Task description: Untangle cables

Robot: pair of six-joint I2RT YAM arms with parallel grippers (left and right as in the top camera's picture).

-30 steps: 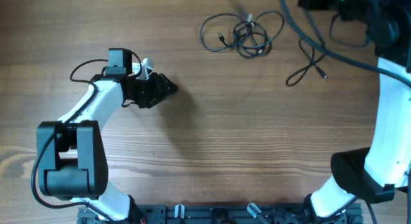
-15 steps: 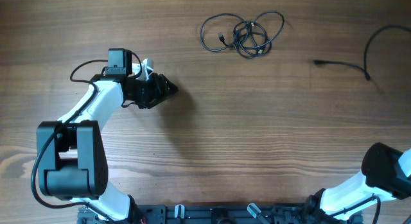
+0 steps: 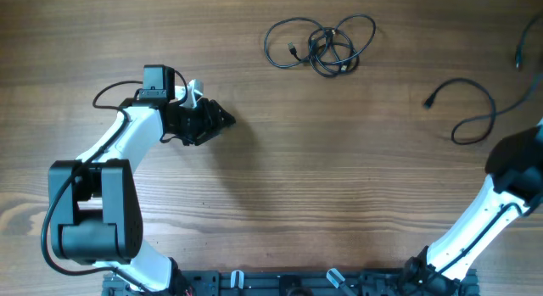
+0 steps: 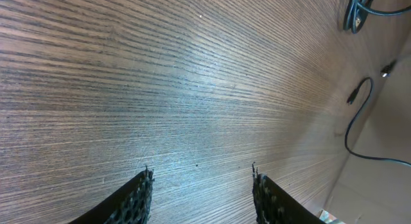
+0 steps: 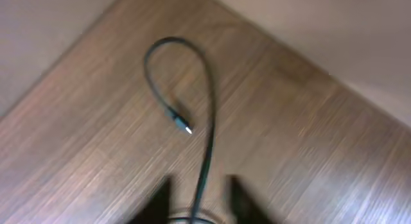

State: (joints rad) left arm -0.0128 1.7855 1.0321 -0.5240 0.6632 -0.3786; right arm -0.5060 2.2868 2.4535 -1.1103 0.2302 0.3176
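Since 0.5 s ago the loose cable [image 3: 494, 109] had shifted on the table [image 3: 339, 203]: its plug [image 3: 430, 101] sat lower in the overhead view, and the straight run behind it had slackened into a curl. Over the same interval the right arm [image 3: 509, 173] had come further into frame at the right edge. No change seen in the left arm [image 3: 127, 135] or the knotted bundle [image 3: 322, 46].

Entry, left gripper [image 4: 201, 185]: fingers [image 4: 138, 195] spread wide, nothing between them, bare wood grain beneath. The knotted bundle lay far ahead of it and off to its right, well apart. Only a corner of the bundle showed at the top edge of the left wrist view. The loose cable was also ahead and to the right, near the table edge.

Entry, right gripper [image 5: 199, 201]: outside the overhead view, and its wrist view was blurred. Two dark finger shapes [image 5: 160, 198] sat at the bottom of that view, with the loose cable running down between them. Could not tell whether they pinched it or only straddled it. Directly ahead of this gripper the cable rose, bent over in a narrow hairpin and came back to a small plug end [image 5: 184, 126] with a bright tip, lying on the wood just left of the main run.

Bundle: several black loops crossing at one knot, flat on the table, touched by neither gripper
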